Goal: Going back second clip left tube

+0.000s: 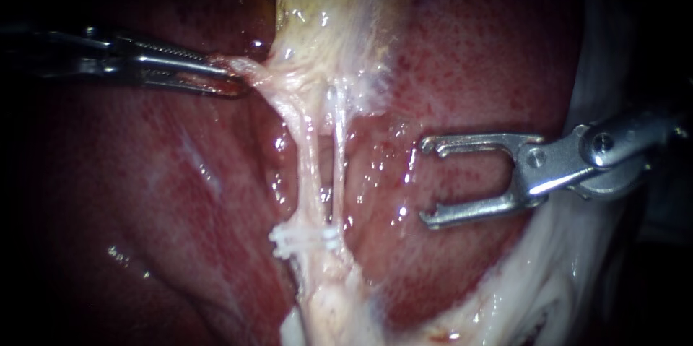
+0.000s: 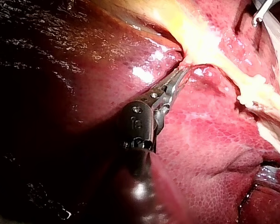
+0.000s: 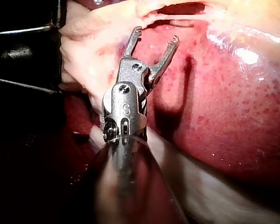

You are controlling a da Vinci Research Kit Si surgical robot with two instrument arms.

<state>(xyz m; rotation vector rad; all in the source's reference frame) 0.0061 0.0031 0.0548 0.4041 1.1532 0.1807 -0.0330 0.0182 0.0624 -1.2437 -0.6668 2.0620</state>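
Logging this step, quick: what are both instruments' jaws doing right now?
Left instrument: jaws shut on pale tissue.
Right instrument: jaws open, holding nothing.

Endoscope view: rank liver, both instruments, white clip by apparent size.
1. liver, fills most of the view.
2. right instrument, jaws open, and left instrument, shut on tissue: similar, depth unclear, not ranked.
3. clip, smallest.

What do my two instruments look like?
Left instrument: dark shaft, long slim silvery jaws with toothed inner faces. Right instrument: bright silver metal, two flat prongs with hooked tips, joined at a riveted hinge and a rounded wrist joint with stamped marks.
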